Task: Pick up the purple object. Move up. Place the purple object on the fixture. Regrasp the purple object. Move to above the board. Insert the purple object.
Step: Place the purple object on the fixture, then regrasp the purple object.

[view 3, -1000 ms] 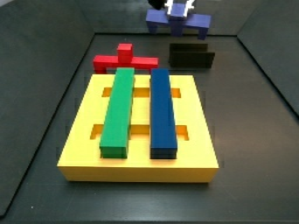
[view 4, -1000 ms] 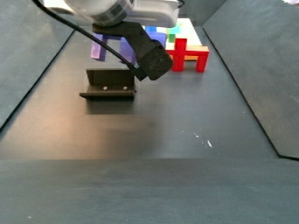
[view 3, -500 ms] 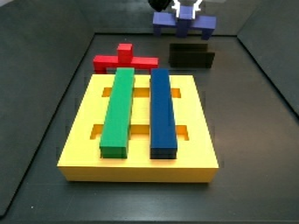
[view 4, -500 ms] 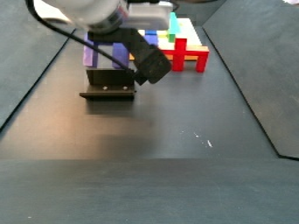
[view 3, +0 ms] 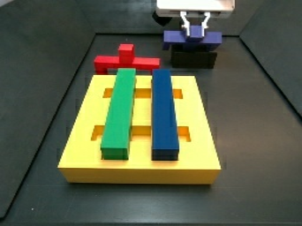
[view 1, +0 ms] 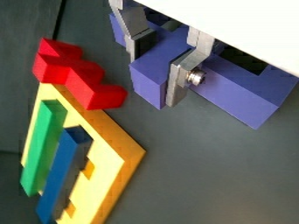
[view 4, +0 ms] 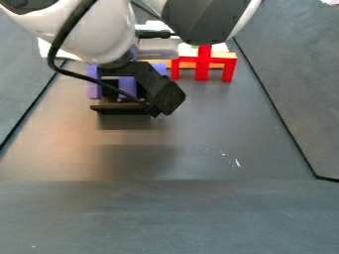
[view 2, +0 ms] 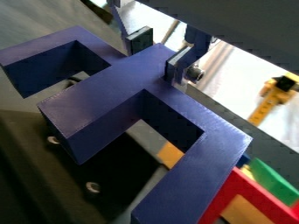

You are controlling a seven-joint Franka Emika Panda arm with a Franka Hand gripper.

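The purple object [view 3: 192, 37] sits low over the black fixture [view 3: 195, 58] at the far end, its underside at the fixture's top; contact cannot be told. My gripper [view 3: 195, 25] comes down from above and is shut on the piece's central stub. In both wrist views the silver fingers [view 1: 181, 74] press the stub from either side of the purple object [view 2: 122, 101], with the gripper [view 2: 160, 57] above the fixture [view 2: 100, 188]. The yellow board [view 3: 83, 154] lies nearer, carrying a green bar [view 3: 118, 110] and a blue bar [view 3: 165, 110]. In a side view my arm hides most of the purple object [view 4: 106, 85].
A red cross-shaped block [view 3: 125, 62] lies between the board and the far wall, left of the fixture. Dark walls [view 3: 266, 79] line both long sides of the floor. The red block [view 4: 205, 65] also shows beyond the fixture [view 4: 123, 107].
The gripper has come down with the purple object, from well above the fixture to right on top of it. Board, bars and red block have not moved.
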